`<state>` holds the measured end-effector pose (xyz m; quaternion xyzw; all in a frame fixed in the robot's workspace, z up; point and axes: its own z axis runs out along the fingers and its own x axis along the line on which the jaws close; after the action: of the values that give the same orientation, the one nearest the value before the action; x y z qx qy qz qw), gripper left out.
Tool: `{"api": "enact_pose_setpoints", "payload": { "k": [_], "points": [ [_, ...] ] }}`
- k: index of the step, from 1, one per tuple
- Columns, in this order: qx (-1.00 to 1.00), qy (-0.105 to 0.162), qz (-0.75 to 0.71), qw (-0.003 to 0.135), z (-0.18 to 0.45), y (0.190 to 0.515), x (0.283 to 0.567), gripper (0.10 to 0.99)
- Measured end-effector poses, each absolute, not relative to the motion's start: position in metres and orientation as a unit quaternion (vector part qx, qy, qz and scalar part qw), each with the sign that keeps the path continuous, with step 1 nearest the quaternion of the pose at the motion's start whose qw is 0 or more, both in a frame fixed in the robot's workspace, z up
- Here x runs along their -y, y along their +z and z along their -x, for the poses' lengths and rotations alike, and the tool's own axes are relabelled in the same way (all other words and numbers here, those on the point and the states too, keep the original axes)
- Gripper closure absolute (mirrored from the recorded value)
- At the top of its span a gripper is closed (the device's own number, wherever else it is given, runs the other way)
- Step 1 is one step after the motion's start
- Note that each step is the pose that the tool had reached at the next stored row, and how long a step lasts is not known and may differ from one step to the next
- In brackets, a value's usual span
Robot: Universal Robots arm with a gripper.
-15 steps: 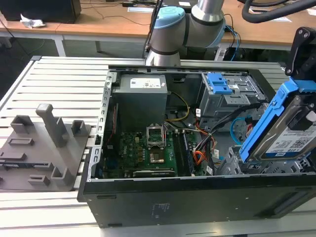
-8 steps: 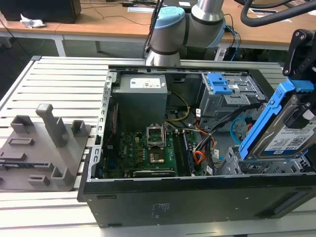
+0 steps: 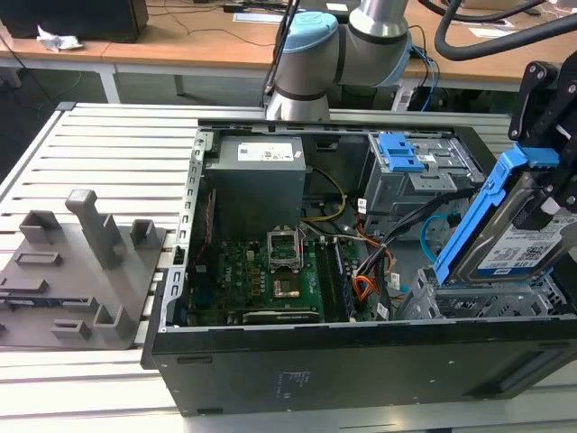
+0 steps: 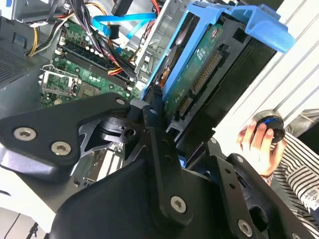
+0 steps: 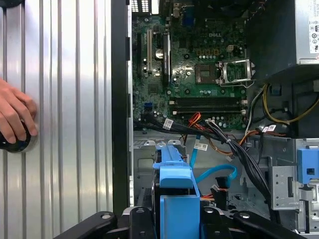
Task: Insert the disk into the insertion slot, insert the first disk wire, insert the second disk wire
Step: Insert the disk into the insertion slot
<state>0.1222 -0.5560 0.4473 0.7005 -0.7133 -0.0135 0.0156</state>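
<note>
A slatted metal table (image 3: pixel 108 153) carries an open computer case (image 3: pixel 361 361), which holds a green motherboard (image 3: pixel 270 271), loose cables and, at the exterior view's right, the grey insertion slot (image 3: pixel 491 299). The gripper (image 4: pixel 182 132) is clamped on the disk (image 3: pixel 518 239), holding it tilted at the slot's mouth, probably to lead its lower edge in; the disk is not seated.

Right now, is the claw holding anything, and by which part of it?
Yes. The claw is shut on the disk, gripping its blue-framed end from both sides. The disk hangs tilted over the insertion slot.
</note>
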Motion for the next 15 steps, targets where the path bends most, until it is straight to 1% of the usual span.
{"api": "enact_pose_setpoints", "payload": {
  "k": [15],
  "points": [
    [0.713,-0.014,-0.701,0.016,-0.124,0.426,0.548,0.725]
  ]
}}
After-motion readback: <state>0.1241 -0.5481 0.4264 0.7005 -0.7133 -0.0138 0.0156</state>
